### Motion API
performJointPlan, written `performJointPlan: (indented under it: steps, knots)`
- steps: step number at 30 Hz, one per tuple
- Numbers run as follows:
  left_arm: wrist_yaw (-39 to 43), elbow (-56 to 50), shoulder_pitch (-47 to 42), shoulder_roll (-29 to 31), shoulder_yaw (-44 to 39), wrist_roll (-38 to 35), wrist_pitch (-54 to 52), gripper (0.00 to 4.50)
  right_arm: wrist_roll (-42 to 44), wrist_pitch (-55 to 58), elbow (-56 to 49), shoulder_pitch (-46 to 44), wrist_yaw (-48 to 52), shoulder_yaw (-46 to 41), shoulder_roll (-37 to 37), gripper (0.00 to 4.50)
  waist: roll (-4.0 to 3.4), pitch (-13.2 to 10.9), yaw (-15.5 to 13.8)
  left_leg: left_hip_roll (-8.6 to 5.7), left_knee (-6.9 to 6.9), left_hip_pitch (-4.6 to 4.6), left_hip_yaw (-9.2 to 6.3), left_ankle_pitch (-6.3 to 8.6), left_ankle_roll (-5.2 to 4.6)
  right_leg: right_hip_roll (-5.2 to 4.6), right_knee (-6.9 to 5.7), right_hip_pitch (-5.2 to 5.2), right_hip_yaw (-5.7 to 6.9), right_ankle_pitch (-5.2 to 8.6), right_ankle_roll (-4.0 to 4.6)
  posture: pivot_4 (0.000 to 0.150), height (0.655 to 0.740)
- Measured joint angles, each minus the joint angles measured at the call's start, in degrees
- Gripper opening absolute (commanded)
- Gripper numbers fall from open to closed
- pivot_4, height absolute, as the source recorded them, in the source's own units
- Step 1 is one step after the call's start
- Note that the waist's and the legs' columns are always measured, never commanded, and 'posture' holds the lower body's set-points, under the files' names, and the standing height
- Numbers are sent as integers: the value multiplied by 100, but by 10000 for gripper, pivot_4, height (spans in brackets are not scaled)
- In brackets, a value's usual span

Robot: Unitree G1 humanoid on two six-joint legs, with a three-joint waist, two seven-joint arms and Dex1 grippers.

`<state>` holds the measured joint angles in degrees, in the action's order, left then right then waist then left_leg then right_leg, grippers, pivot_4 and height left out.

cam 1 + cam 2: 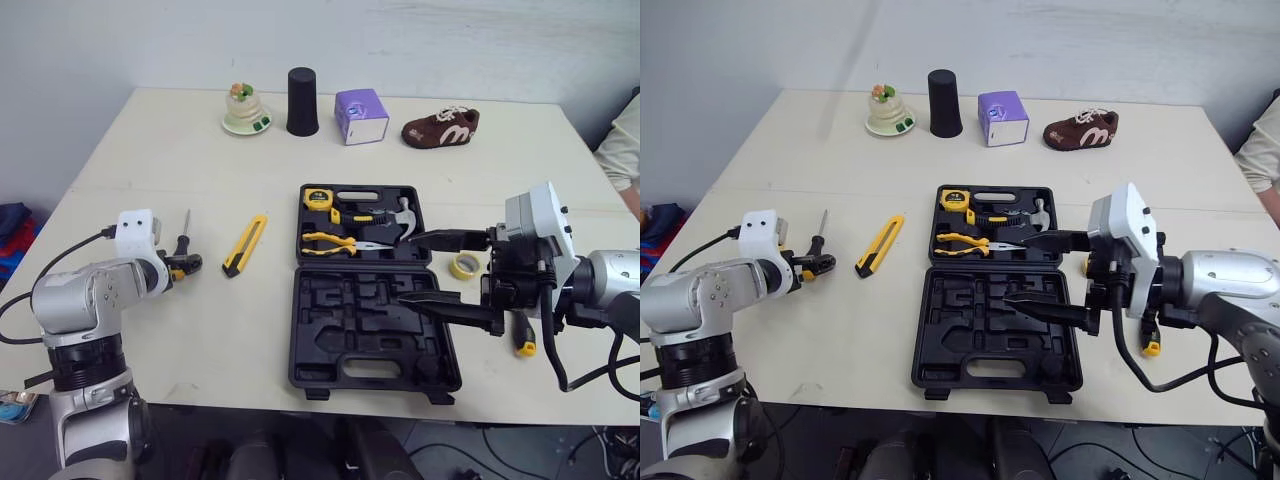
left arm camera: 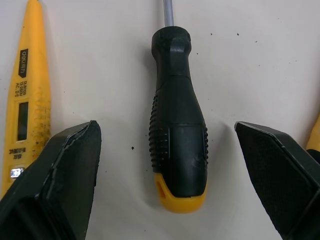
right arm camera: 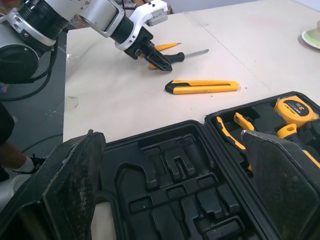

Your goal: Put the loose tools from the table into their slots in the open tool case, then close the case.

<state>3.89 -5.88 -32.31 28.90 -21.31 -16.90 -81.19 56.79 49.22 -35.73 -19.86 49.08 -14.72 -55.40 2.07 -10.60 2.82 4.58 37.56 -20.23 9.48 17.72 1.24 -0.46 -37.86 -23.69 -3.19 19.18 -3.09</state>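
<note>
The left end effector [image 1: 187,266] is spread on both sides of the screwdriver [image 2: 177,145] handle, near the left edge of the bench [image 1: 240,330]. I think it should close centred on the ribbed grip. The right end effector [image 1: 408,268] hangs spread over the open tool case [image 1: 370,350].

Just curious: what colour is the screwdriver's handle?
Screwdriver handle: black with a yellow end, clearest in left wrist view.

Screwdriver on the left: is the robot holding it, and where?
No. The open left gripper straddles the screwdriver handle without touching; the right gripper is open, empty.
</note>
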Motion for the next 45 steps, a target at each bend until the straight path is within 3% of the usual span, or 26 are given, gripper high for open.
performJointPlan:
  steps: [6,11,18,22,26,32,45]
  knots:
    - [75,178,-119,-90,81,77,146,10830,43,0,-10,-7,-182,5,1,45000,0,0,-120,-7,0,-2,-1,1,-4,-8,4,1,0,0,0,1500,7339]
    - [430,319,-113,120,377,85,493,10435,104,-10,-76,77,-470,-53,129,45000,0,0,-133,-8,2,-6,-3,1,-6,-10,6,0,3,-1,-1,1500,7339]
    - [1538,480,-258,1068,1345,74,1193,10435,152,-45,-130,301,-699,-351,154,45000,5,-3,-90,-4,-13,-20,0,1,-4,-6,13,-17,4,0,1,1500,7339]
    - [3056,215,-642,2109,2147,19,2118,10435,200,-44,-172,518,-718,-610,80,45000,4,-3,-93,-3,-30,-23,8,2,0,-6,26,-26,5,5,8,1500,7339]
    - [4341,216,-973,2361,2880,-39,2758,10435,217,-45,-215,750,-717,-829,-12,45000,4,-4,-100,-3,-30,-27,10,2,-1,-4,29,-27,4,6,9,1500,7339]
    - [5865,536,-1926,2116,4038,239,3734,10435,223,-28,-378,1361,-841,-1380,-44,45000,3,-4,-119,-5,-18,-37,6,2,-3,1,26,-31,3,6,7,1500,7339]
    - [6886,1454,-3144,900,5491,1114,3516,10435,262,106,-834,2768,-951,-2239,-66,45000,3,-4,-49,-3,6,-40,1,2,-6,8,1,-33,-7,8,-4,1500,7339]
